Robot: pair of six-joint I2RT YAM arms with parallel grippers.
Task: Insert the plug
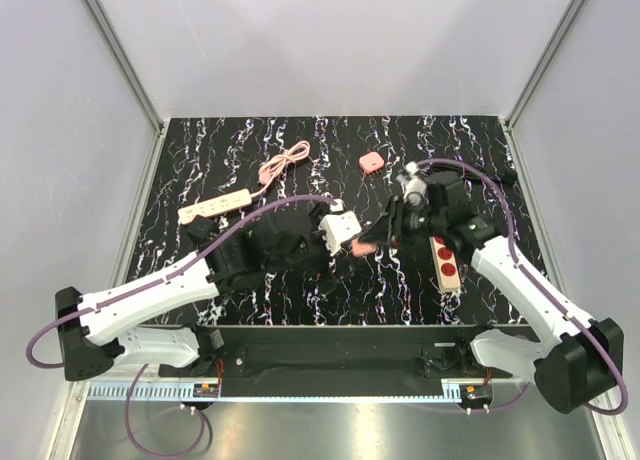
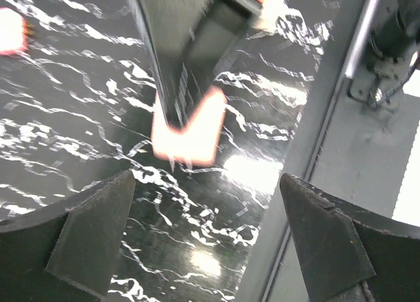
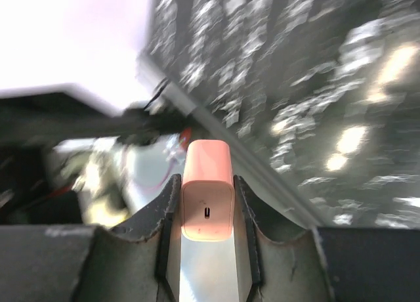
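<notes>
The plug (image 3: 207, 197) is a salmon-pink rounded block with a small slot in its end face. My right gripper (image 3: 206, 184) is shut on it, one finger on each side. In the top view the right gripper (image 1: 378, 236) holds the plug (image 1: 362, 246) above the middle of the table. My left gripper (image 1: 343, 248) is right beside it, open and empty. In the left wrist view the left gripper (image 2: 205, 178) has its fingers wide apart, with the plug (image 2: 190, 131) and a dark right finger (image 2: 180, 59) just ahead of them.
A power strip with red sockets (image 1: 445, 260) lies at the right, under the right arm. A beige power strip (image 1: 214, 205) lies at the left. A coiled pink cable (image 1: 283, 165) and a small pink rounded object (image 1: 371, 161) lie at the back. Grey walls enclose the table.
</notes>
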